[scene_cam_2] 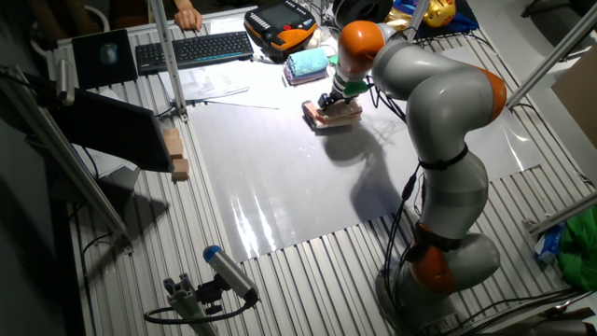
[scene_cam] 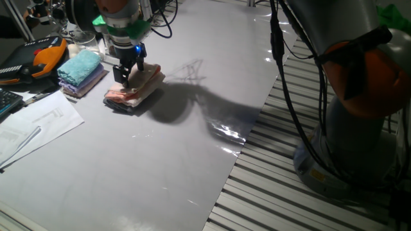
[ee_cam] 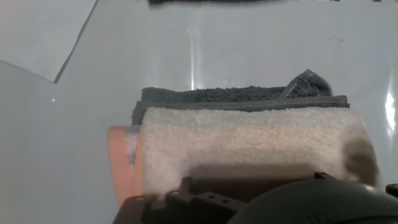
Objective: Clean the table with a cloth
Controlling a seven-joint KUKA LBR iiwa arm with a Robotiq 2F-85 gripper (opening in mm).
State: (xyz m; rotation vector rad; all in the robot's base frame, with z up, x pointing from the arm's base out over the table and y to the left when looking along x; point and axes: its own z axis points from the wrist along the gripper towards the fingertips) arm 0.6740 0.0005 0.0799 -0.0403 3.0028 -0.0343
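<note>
Here, a folded stack at the far left part of the surface (scene_cam: pixel 173 160): the pale pink and peach cloth (scene_cam: pixel 142 81) on top, a dark grey cloth (ee_cam: pixel 236 98) beneath it, only its edge showing. Just beside the stack, a teal-blue towel (scene_cam: pixel 80 66) on a second folded pile. Directly over the pink cloth, the gripper (scene_cam: pixel 128 72), lowered so that the black fingers (scene_cam: pixel 121 73) reach the top fold. Hard to say from this side whether touching or just above. The gripper spread open, though hard to see: from one fixed camera the fingers merge into a dark shape, from the other fixed camera (scene_cam_2: pixel 332 101) far too small, and in the hand view only a blurred black edge of the hand at the bottom, fingertips cut off. In the hand view, the cloth (ee_cam: pixel 249 146) filling the middle, its near side hidden behind the hand, a peach layer peeking out at the left. Paper sheets (scene_cam: pixel 35 125) at the left edge, partly cut off. Glare streaks on the glossy surface near the slatted grating (scene_cam: pixel 289 192).
</note>
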